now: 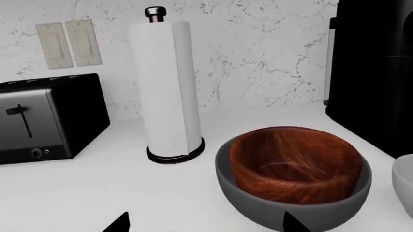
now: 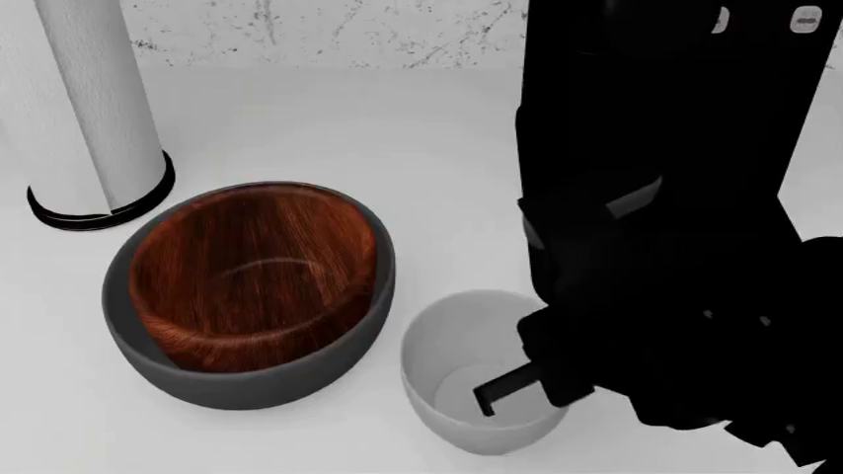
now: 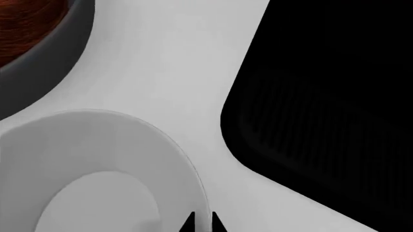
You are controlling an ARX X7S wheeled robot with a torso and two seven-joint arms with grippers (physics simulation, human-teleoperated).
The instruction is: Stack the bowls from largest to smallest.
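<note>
Wood-grain bowl [image 2: 251,272] sits nested inside the dark grey bowl [image 2: 251,380] on the white tabletop [image 2: 395,128], just in front of the paper towel roll [image 2: 93,109] toward the back wall. White bowl [image 2: 461,395] stands alone, just beside the grey one, not touching. Right tool [image 3: 201,223] is at the white bowl's rim, one finger inside and one outside, tips close together around the wall; whether clamped, cannot tell. Left tool [image 1: 203,224] shows only two dark tips spread apart, holding nothing. Toaster [image 1: 45,121] sits to the left of the roll; a black appliance [image 1: 374,72] stands behind the white bowl.
</note>
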